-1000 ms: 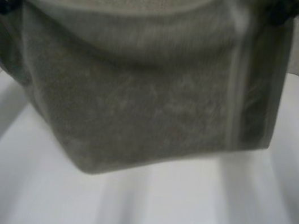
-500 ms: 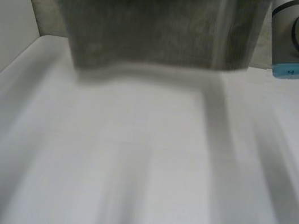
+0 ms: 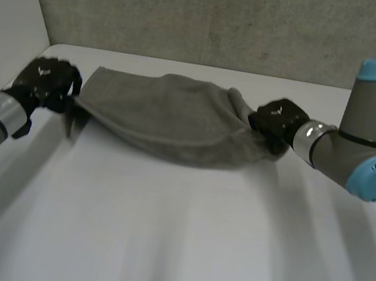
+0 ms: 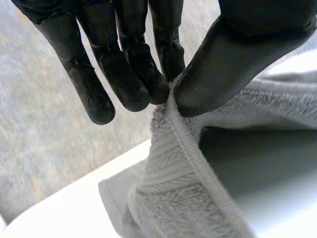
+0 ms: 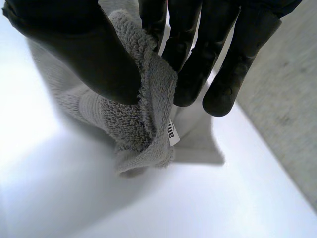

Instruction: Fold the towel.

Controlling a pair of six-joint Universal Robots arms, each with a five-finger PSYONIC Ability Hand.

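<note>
Grey towel [image 3: 170,116], slung between my two hands across the far side of the white table [image 3: 169,253]. Its middle sags to the surface or just above it; I cannot tell which. To lay it well, I judge that both hands should lower together, keeping the held edge taut and level so the cloth spreads flat. My left hand [image 3: 45,82] pinches one end's hemmed edge between thumb and fingers. My right hand [image 3: 277,123] pinches the other end, bunched, beside a small white label [image 5: 171,131]. Both hands are low and well apart.
</note>
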